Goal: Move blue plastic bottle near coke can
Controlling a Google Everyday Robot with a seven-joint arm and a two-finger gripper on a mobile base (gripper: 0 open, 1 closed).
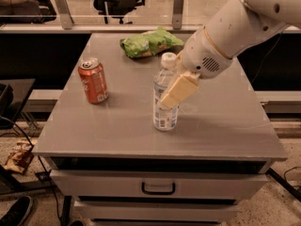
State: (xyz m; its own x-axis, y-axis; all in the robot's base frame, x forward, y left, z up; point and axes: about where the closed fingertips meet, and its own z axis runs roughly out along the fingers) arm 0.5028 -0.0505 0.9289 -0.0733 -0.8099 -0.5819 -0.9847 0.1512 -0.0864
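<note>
The blue plastic bottle (164,117) stands upright near the middle of the grey table (94,131), its white cap on top. The coke can (93,80) stands upright to its left, about a can's height away. My gripper (167,97) comes in from the upper right on the white arm (221,41) and sits at the bottle's upper body. Its cream-coloured part lies across the front right of the bottle and hides part of it.
A green chip bag (149,42) lies at the back of the table, behind the bottle. A drawer with a dark handle (157,188) is below the table's front edge. Chairs and a railing stand behind. Cables and a wrapper lie on the floor at the left.
</note>
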